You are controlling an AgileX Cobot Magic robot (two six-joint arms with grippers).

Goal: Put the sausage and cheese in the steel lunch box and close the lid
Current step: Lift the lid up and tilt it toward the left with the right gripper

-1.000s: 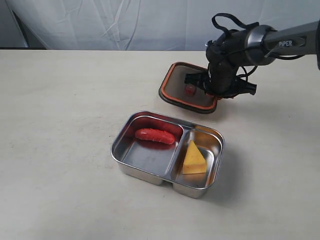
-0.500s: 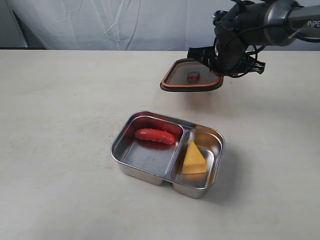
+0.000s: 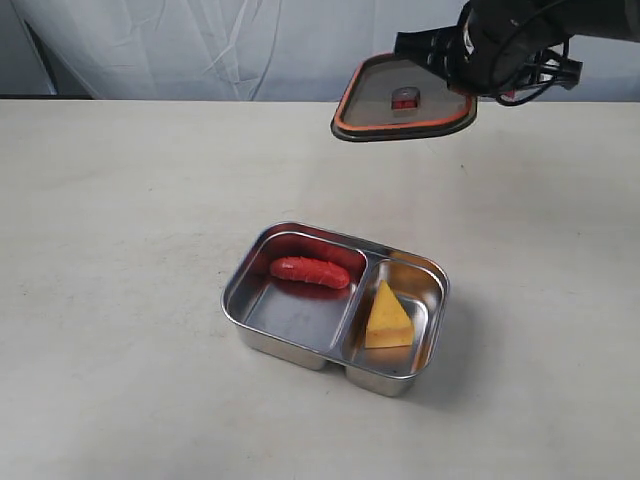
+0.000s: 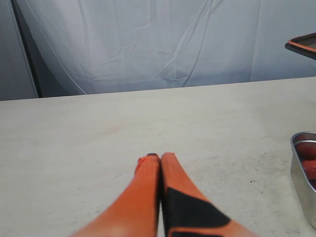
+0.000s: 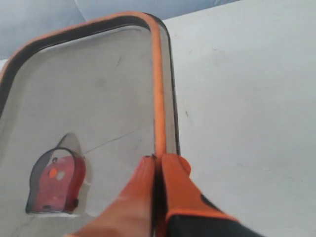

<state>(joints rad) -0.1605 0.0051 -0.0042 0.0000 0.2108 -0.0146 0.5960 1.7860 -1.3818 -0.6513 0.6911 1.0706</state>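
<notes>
The steel lunch box [image 3: 300,325] sits mid-table, with the red sausage [image 3: 309,271] in its larger compartment and the yellow cheese [image 3: 386,318] in the smaller one. High above the table at the back right, my right gripper [image 3: 462,78] is shut on the rim of the translucent lid [image 3: 400,98]. In the right wrist view the lid [image 5: 94,98] fills the left half of the frame and the orange fingers [image 5: 159,163] pinch its orange seal edge. My left gripper [image 4: 159,157] is shut on nothing, high over bare table. An edge of the lunch box [image 4: 302,168] shows beside it.
A white cloth backdrop [image 3: 250,45] hangs behind the table's far edge. Bare cream tabletop [image 3: 120,250] surrounds the box on all sides.
My right gripper has lifted the lid off the table, from flat on the surface to held tilted high above the back right.
</notes>
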